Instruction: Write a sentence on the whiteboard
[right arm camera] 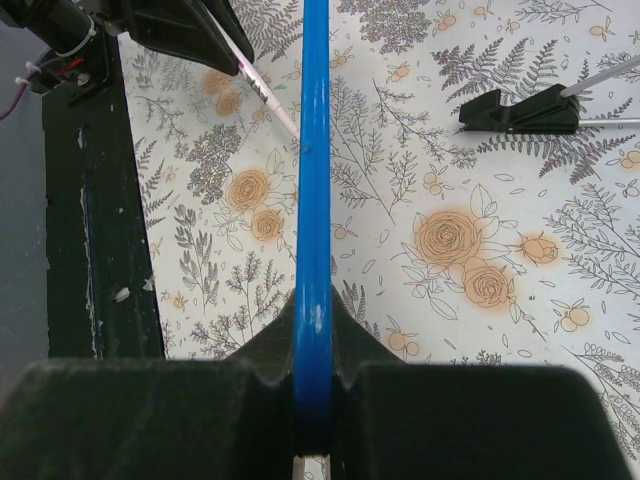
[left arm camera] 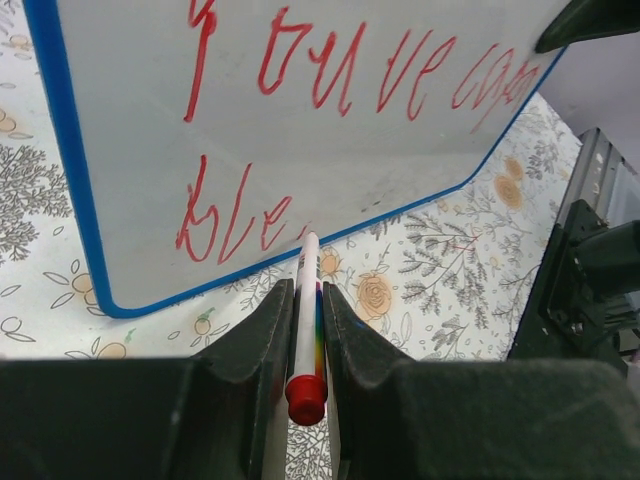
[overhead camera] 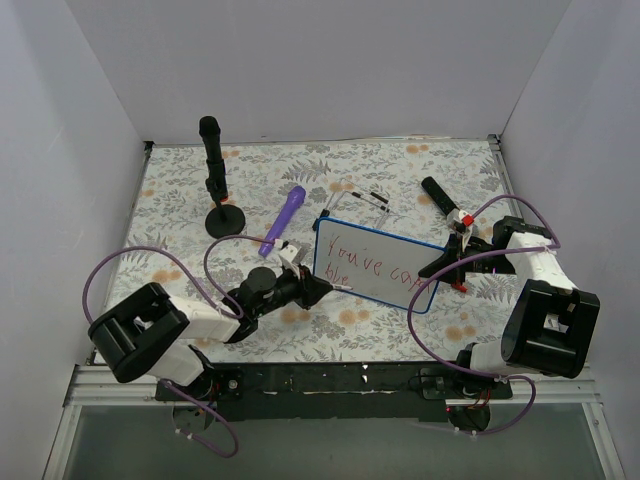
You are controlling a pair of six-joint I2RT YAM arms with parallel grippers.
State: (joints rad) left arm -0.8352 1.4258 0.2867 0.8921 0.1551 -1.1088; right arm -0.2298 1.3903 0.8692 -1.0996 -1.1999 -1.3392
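Whiteboard [overhead camera: 388, 293], one; sentence [overhead camera: 366, 266], two lines.

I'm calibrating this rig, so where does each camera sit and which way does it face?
Top external: above and behind the arms, looking down on the table; both arms, left gripper and right gripper show.
Left wrist: behind its own fingers, facing the whiteboard and the sentence; they clamp the marker.
Right wrist: behind its own fingers, sighting along the whiteboard's blue rim, which they pinch.
Shared: both wrist views show the whiteboard and marker.
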